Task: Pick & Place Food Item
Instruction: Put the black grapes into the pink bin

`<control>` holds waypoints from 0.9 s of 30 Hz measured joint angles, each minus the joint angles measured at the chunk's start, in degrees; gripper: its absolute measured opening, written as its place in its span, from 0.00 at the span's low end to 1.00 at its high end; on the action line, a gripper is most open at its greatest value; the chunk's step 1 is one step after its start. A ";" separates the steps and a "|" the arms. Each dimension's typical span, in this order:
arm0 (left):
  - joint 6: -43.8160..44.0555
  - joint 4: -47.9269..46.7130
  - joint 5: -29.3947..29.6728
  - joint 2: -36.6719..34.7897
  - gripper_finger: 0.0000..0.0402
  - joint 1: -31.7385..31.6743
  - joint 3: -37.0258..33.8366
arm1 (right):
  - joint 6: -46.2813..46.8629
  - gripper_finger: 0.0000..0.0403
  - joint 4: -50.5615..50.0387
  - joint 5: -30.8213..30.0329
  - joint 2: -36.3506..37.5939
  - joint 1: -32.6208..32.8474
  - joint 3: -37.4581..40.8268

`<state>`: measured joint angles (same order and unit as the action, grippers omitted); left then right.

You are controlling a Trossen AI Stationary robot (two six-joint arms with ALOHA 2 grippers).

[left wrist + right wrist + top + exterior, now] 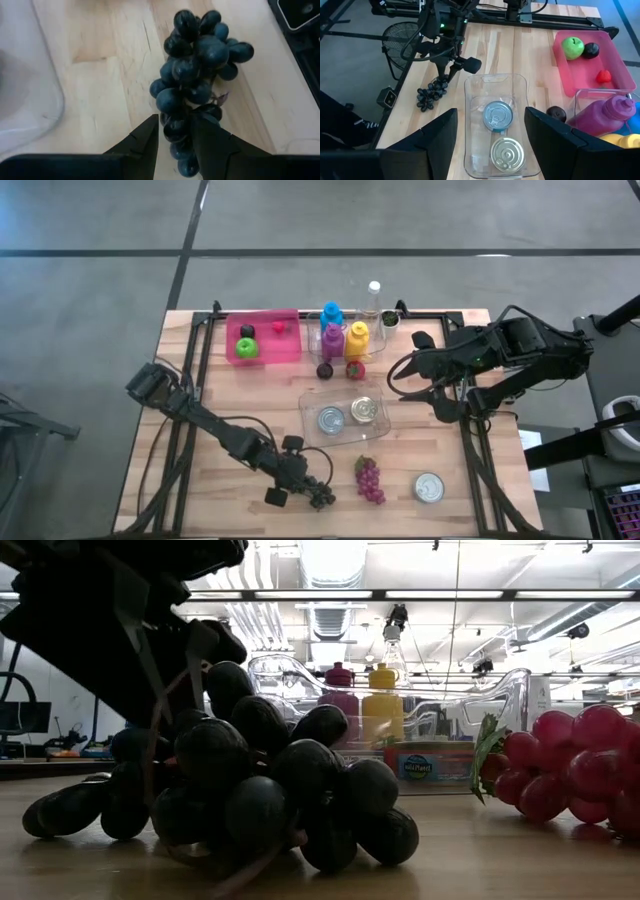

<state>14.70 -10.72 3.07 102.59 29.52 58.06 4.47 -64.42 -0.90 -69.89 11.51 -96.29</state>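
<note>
Dark grapes [197, 60] fill the left wrist view, lying on the wooden table [215, 490] at six o'clock near its front edge. Left gripper [176, 131] has its fingers still part open around the bunch's lower berries, so this looks like the grasp step, lift not yet begun. Red grapes [369, 479] sit at three o'clock, the clear tray [310, 412] with two cans at one o'clock. Right gripper [490, 125] waits, fingers spread and empty, above that tray. Next move: close the fingers on the grapes, before any lift.

My overhead camera looks straight down on the counter [250, 410]; the low one sits level, tight against the dark grapes [260, 790] (both wrist cameras see them too).
</note>
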 joint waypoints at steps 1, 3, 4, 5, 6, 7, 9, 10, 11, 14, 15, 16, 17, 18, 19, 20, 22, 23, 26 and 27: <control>0.05 -0.04 -0.15 0.00 0.29 0.00 -0.02 | -0.02 0.57 0.00 0.00 0.00 -0.02 -0.01; 0.07 0.00 -0.29 0.00 0.29 0.00 -0.02 | -0.13 0.57 0.00 -0.01 0.00 0.00 -0.01; 0.09 0.00 -0.33 0.00 0.29 0.00 -0.02 | -0.15 0.57 0.01 -0.01 0.00 0.00 -0.01; 0.09 -0.01 -0.34 0.00 0.29 0.00 -0.02 | -0.13 0.56 0.02 -0.01 0.00 0.00 -0.01; 0.15 -0.02 -0.35 0.02 0.29 0.00 -0.02 | -0.13 0.56 0.02 -0.01 0.00 0.00 -0.01; 0.26 -0.02 -0.35 0.02 0.29 0.00 -0.02 | -0.09 0.56 0.02 -0.01 0.00 0.00 0.00; 0.27 -0.01 -0.36 0.02 0.28 0.00 -0.02 | -0.11 0.56 0.02 -0.03 0.00 0.00 0.00; 0.27 -0.03 -0.44 0.02 0.27 0.00 -0.02 | -0.11 0.56 0.02 -0.01 0.00 -0.01 0.00; 0.27 -0.04 -0.57 0.02 0.25 0.00 -0.02 | -0.10 0.56 0.02 -0.03 0.00 0.00 -0.02; 0.25 -0.02 -1.29 0.02 0.16 0.00 -0.02 | -0.02 0.56 0.02 -0.03 0.00 0.00 0.00; 0.24 -0.03 -1.56 0.02 0.12 0.00 -0.02 | -0.02 0.56 0.02 -0.03 0.00 0.00 -0.02; 0.25 -0.02 -1.88 0.02 0.09 -0.01 -0.02 | -0.02 0.56 0.02 -0.03 0.00 0.00 -0.02; 0.24 -0.02 -2.48 0.02 0.05 -0.03 -0.02 | 0.02 0.56 0.02 -0.03 0.00 0.00 -0.02; 0.27 -0.02 -3.12 0.02 0.03 -0.04 -0.02 | 0.01 0.56 0.03 -0.03 0.00 0.00 -0.01; 0.27 -0.02 -3.85 0.02 0.02 -0.04 -0.02 | 0.00 0.56 0.04 -0.05 0.00 0.00 -0.01; 0.27 -0.02 -4.38 0.02 0.02 -0.04 -0.02 | -0.08 0.56 0.04 -0.05 0.00 0.00 -0.01; 0.28 -0.02 -4.80 0.02 0.02 -0.04 -0.02 | -0.11 0.56 0.06 -0.07 0.00 0.00 -0.01; 0.42 -0.02 -4.83 0.02 0.02 -0.04 -0.02 | -0.07 0.56 0.07 -0.12 0.00 0.00 0.00; 2.31 -0.04 -4.79 -0.03 0.01 -0.20 -0.02 | -0.16 0.56 0.10 -0.14 0.00 0.00 0.00; 3.37 -0.06 -4.79 -0.12 0.01 -0.35 -0.02 | -0.29 0.56 0.14 -0.14 0.00 0.00 0.00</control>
<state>18.06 -10.78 -1.72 102.47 29.16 58.04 4.18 -64.28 -1.04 -69.89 11.51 -96.29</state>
